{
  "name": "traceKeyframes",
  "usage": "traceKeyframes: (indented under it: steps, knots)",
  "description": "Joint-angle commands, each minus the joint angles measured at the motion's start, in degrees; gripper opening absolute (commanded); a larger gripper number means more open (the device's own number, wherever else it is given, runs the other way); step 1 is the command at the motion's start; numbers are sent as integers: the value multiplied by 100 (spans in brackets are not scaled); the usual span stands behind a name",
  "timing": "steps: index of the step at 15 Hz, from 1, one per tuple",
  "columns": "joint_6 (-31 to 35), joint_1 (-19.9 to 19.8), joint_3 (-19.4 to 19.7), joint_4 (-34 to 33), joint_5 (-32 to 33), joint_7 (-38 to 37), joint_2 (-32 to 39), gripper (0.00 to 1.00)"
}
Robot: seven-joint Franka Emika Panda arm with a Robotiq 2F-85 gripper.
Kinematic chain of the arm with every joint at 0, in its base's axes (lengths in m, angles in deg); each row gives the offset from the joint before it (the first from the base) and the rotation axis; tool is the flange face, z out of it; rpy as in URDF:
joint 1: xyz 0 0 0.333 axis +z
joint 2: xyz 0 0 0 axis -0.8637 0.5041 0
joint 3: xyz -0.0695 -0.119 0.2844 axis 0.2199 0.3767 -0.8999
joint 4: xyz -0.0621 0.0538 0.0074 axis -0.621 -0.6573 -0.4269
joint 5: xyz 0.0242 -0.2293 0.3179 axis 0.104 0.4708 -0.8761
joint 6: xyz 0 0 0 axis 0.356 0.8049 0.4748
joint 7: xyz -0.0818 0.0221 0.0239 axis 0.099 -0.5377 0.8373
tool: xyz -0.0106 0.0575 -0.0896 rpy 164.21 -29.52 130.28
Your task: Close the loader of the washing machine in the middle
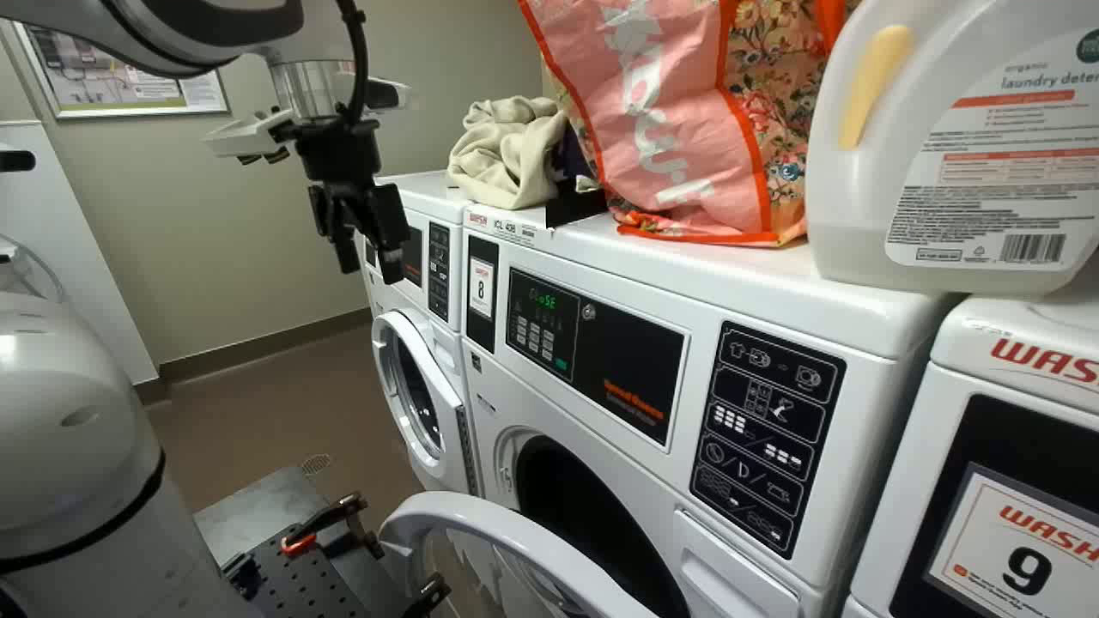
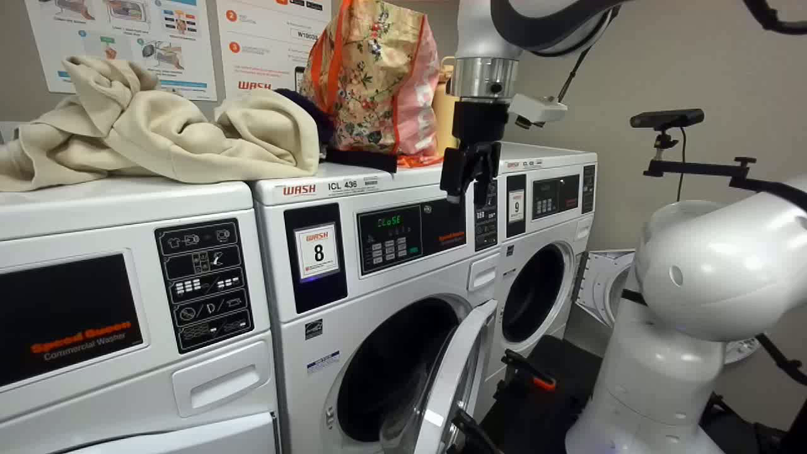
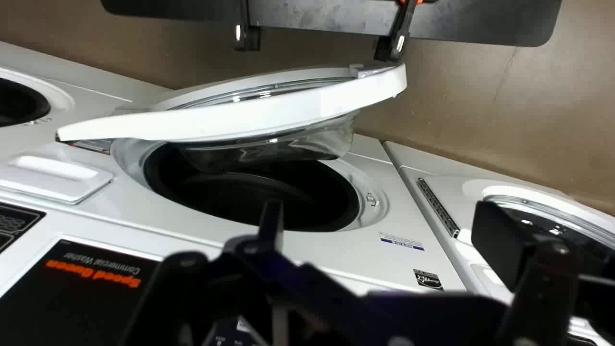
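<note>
Above the loader (image 2: 446, 378), wide-spread hand (image 1: 370, 268), seemingly clear.

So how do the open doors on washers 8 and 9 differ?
In an exterior view, door 8 covers part of its dark opening, while door 9 is swung clear of its own. Door 8 looks bigger, probably from being nearer the camera; door 9 is partly hidden by the robot arm. Both are white-framed and open.
</note>
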Motion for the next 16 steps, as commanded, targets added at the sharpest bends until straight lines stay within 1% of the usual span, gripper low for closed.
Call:
traceKeyframes:
  steps: [1, 6, 10, 16]
  knots:
    - [-12, 6, 3, -12, 3, -5, 5, 100]
    - [-12, 6, 3, -12, 3, -5, 5, 100]
    - [238, -62, 35, 29, -74, -134, 485, 100]
    - [688, -129, 62, 55, -165, -348, 1462, 100]
